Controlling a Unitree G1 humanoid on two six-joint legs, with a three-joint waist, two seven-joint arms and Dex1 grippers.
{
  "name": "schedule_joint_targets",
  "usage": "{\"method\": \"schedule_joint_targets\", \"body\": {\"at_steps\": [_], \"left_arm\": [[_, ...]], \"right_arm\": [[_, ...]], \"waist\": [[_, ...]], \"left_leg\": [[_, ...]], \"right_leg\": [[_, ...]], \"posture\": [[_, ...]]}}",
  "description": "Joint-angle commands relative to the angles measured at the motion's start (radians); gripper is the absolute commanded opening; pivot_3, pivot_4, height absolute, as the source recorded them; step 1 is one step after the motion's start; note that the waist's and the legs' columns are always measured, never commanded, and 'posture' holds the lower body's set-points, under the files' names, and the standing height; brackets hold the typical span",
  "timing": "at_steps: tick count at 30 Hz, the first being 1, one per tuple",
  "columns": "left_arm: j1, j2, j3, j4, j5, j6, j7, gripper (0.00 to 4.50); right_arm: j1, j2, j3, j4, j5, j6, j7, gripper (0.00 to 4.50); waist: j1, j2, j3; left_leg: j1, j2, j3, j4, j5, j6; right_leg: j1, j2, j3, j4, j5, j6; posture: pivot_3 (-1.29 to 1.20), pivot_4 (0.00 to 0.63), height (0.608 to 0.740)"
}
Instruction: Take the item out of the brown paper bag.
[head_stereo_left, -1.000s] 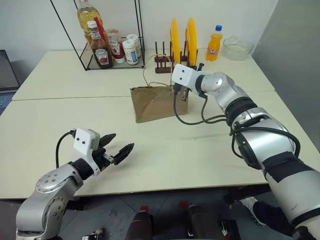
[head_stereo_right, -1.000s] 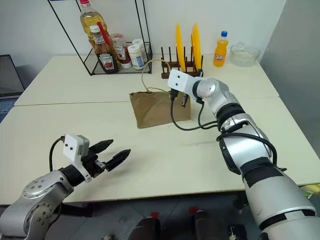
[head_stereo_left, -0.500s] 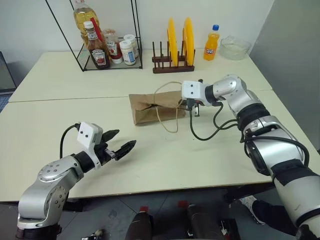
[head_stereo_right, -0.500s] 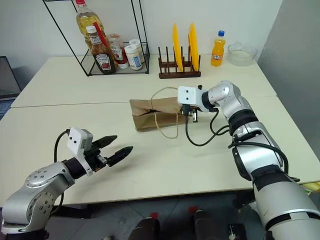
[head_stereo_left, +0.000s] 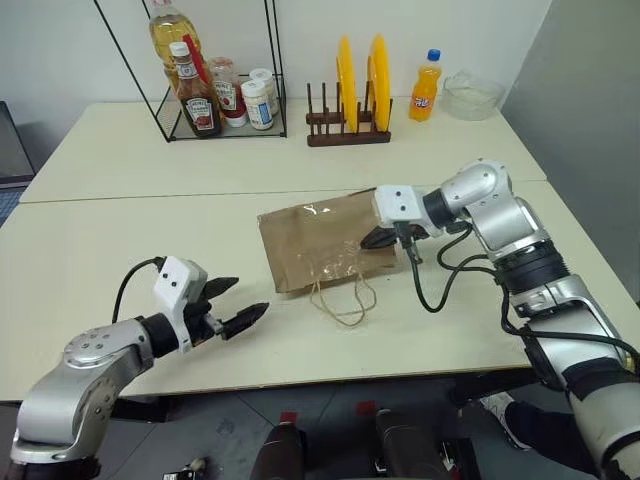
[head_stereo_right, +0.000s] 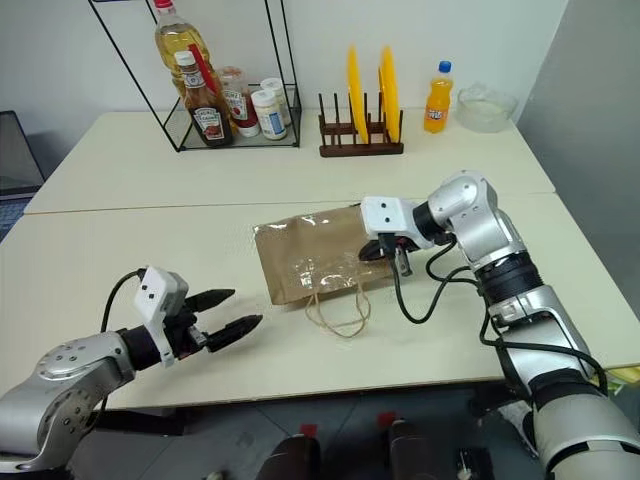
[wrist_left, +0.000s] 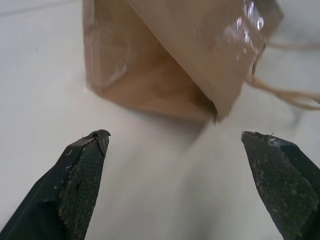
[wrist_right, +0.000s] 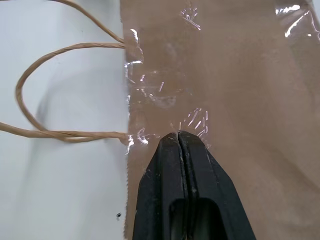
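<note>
Bag (head_stereo_left: 322, 250) just got tipped from standing to lying flat on the surface (head_stereo_left: 150, 165), handles toward the robot. Right hand (head_stereo_left: 378, 238) is shut and empty over its face, left hand (head_stereo_left: 240, 318) waits spread apart nearby. Cola's presumably inside, can't see it.

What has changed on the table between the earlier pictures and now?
The brown paper bag, upright a second ago, now lies flat with its loop handles toward the table's near edge. The right gripper, shut and empty over the bag's face, has tipped it over and drawn it nearer to the robot. The left gripper stays open and apart from the bag. The rack, plates and bottles at the back are unchanged.
</note>
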Motion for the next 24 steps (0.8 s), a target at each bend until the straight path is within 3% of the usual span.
{"method": "schedule_joint_targets", "body": {"at_steps": [1, 5, 8, 13, 19, 24], "left_arm": [[0.070, 0.055, 0.074, -0.029, 0.001, -0.022, -0.051, 4.50], [0.132, 0.081, 0.108, -0.043, -0.003, -0.038, -0.086, 4.50], [0.164, 0.092, 0.097, -0.071, -0.011, -0.041, -0.116, 4.50], [0.156, 0.087, 0.055, -0.083, -0.027, -0.028, -0.142, 4.50], [0.138, 0.076, -0.033, -0.043, -0.033, -0.027, -0.185, 4.50], [0.112, 0.069, -0.099, 0.008, 0.001, -0.063, -0.207, 4.50]], "right_arm": [[0.061, -0.042, -0.124, -0.253, 0.185, 0.231, 0.024, 0.03], [0.233, -0.105, -0.176, -0.532, 0.289, 0.363, -0.032, 0.03], [0.391, -0.145, -0.180, -0.675, 0.313, 0.311, -0.075, 0.62], [0.547, -0.159, -0.136, -0.701, 0.249, 0.019, -0.133, 2.43], [0.603, -0.141, -0.072, -0.540, 0.135, -0.372, -0.245, 4.46], [0.593, -0.176, -0.024, -0.374, 0.029, -0.591, -0.308, 4.46]], "waist": [[-0.001, 0.000, 0.000], [0.007, 0.001, 0.000], [0.018, 0.001, 0.000], [0.023, 0.001, 0.001], [0.023, 0.001, 0.001], [0.023, 0.001, 0.001]], "left_leg": [[0.000, 0.000, 0.000, 0.000, 0.000, 0.000], [-0.003, 0.003, -0.004, -0.001, 0.000, 0.000], [-0.001, 0.001, -0.005, -0.001, 0.000, 0.000], [0.003, -0.001, 0.000, -0.001, 0.000, 0.000], [0.009, 0.001, 0.001, -0.002, 0.000, 0.000], [0.009, 0.000, 0.001, -0.002, 0.000, 0.000]], "right_leg": [[0.001, 0.000, 0.000, -0.001, 0.000, 0.000], [0.002, 0.000, -0.001, -0.007, 0.000, 0.000], [0.006, -0.001, -0.002, -0.010, 0.000, 0.000], [0.010, 0.000, -0.002, -0.011, 0.000, 0.003], [0.014, 0.002, 0.000, -0.013, -0.002, 0.005], [0.014, 0.003, 0.000, -0.013, 0.000, 0.002]], "posture": [[0.00, 0.150, 0.740], [0.00, 0.150, 0.740], [0.00, 0.150, 0.740], [0.00, 0.150, 0.740], [0.00, 0.150, 0.740], [0.00, 0.150, 0.740]]}}
